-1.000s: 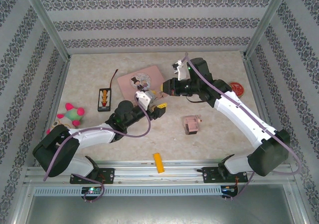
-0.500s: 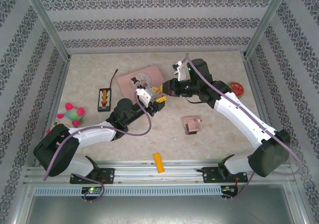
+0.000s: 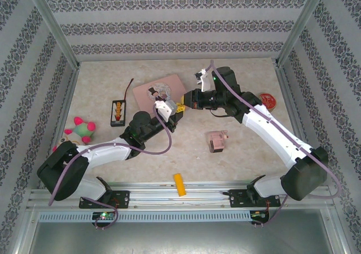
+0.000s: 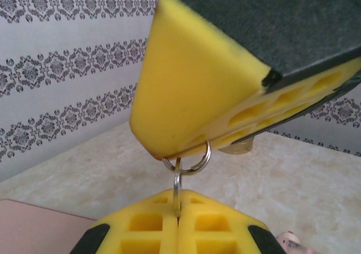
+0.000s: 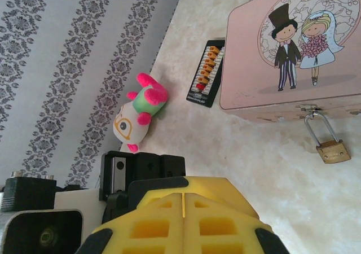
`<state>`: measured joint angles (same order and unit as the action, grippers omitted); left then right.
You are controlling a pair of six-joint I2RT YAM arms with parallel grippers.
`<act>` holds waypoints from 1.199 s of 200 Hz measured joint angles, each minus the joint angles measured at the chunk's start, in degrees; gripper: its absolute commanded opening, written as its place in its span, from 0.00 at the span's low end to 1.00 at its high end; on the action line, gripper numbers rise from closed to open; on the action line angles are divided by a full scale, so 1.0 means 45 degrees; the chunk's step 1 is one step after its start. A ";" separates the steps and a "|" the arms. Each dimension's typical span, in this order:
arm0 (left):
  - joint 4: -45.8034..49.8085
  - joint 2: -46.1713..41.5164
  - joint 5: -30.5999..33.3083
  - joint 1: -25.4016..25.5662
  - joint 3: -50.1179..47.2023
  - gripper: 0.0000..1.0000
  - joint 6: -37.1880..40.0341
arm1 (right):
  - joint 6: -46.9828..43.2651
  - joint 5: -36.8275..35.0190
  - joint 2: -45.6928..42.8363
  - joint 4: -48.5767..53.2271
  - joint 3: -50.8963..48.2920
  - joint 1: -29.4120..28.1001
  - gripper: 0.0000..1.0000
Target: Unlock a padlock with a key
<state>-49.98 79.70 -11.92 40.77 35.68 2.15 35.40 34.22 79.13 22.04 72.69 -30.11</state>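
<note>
The brass padlock [image 5: 333, 151] hangs by its thin shackle from the latch of the pink tin [image 5: 293, 56], at the back middle of the table [image 3: 169, 87]. In front of the tin both grippers meet tip to tip above the table. My left gripper [image 4: 178, 217] is shut on the thin blade of a key [image 4: 177, 189], which hangs from a silver key ring [image 4: 189, 161]. The ring runs up under the yellow pads [image 4: 192, 96] of my right gripper [image 5: 184, 203], whose jaws are pressed together. From above, the left gripper [image 3: 176, 109] touches the right gripper [image 3: 185, 104].
A pink-and-green plush toy [image 3: 80, 130] lies at the left. A black strip of orange pieces [image 3: 118, 111] sits beside the tin. A small pink block [image 3: 216, 140] stands right of centre, an orange bar [image 3: 179, 184] near the front edge, and a red disc [image 3: 268, 100] at the right.
My left gripper has closed on the key. The right arm has hardly moved.
</note>
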 measured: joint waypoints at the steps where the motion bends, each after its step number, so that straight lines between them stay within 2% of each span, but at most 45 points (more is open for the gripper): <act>1: 0.0073 -0.0034 -0.0015 0.0000 0.0019 0.00 0.0010 | -0.0010 0.0000 -0.0005 0.0000 -0.0005 0.0000 0.20; 30: 0.2657 -0.1321 -0.0646 -0.0155 0.0423 0.00 0.0151 | -0.1316 0.0112 -0.0408 0.0000 -0.0029 0.0005 0.38; 43: 0.4007 -0.2084 -0.1195 -0.0359 0.0656 0.00 0.0151 | -0.2249 0.0243 -0.0884 -0.0010 -0.0039 0.0053 0.43; 82: 0.8612 -0.3740 -0.2871 -0.0758 0.2123 0.00 0.0359 | -0.5032 0.0724 -0.2560 -0.0214 -0.0384 0.0083 0.44; 126: 1.2706 -0.3925 -0.4439 -0.0758 0.3818 0.00 0.0879 | -0.6921 0.2025 -0.2827 -0.0223 -0.0423 0.0078 0.39; 162: 1.4362 -0.3619 -0.5221 -0.0758 0.4401 0.00 0.1253 | -0.7868 0.3104 -0.2341 0.0442 -0.0228 -0.0301 0.35; 240: 1.5023 -0.3468 -0.5901 -0.0758 0.4537 0.00 0.1477 | -0.8626 0.4099 -0.1797 0.1438 -0.0204 -0.0680 0.36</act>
<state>17.63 64.10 -38.48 37.36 56.10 8.80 -3.42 52.66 71.05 28.51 71.77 -33.17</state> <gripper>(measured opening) 0.052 0.358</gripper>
